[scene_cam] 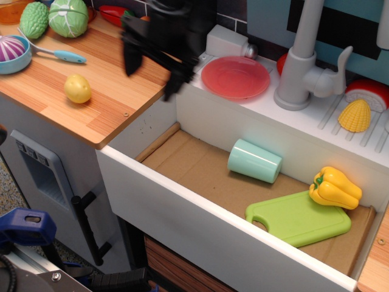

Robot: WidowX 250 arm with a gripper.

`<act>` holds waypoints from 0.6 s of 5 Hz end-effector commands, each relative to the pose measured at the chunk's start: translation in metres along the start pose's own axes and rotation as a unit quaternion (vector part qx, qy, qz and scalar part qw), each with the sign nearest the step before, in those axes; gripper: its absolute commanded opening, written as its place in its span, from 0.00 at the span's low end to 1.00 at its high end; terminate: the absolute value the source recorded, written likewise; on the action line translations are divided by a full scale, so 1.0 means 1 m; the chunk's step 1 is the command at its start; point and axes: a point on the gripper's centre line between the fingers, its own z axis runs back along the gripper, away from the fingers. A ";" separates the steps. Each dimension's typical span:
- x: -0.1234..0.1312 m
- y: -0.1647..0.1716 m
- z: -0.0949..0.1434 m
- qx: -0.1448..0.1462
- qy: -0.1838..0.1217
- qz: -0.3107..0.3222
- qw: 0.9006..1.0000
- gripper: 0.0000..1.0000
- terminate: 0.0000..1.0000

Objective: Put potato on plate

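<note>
Over the wooden counter's right edge, the gripper (152, 76) is being blurred by motion; its two dark fingers are being seen spread apart, holding nothing. Part of the carrot behind it is being hidden. Near the counter's front edge, the potato (78, 89) is being left lying bare, well apart from the plate (236, 77), which is being seen unobstructed on the white ledge beside the faucet (298, 61).

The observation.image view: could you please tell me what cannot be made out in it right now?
- Hand: motion-blurred, but its finger gap is still readable as wide open.
- Carrot and red pepper behind it: mostly hidden by the arm.
- Blue bowl: cut off by the left edge.
- Potato and plate: both plainly visible, apart.
</note>
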 end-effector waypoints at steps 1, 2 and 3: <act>0.006 0.066 0.009 0.057 -0.034 0.044 0.997 1.00 0.00; 0.010 0.091 0.002 0.064 -0.046 0.060 0.995 1.00 0.00; 0.016 0.105 -0.009 0.047 -0.052 0.090 0.993 1.00 0.00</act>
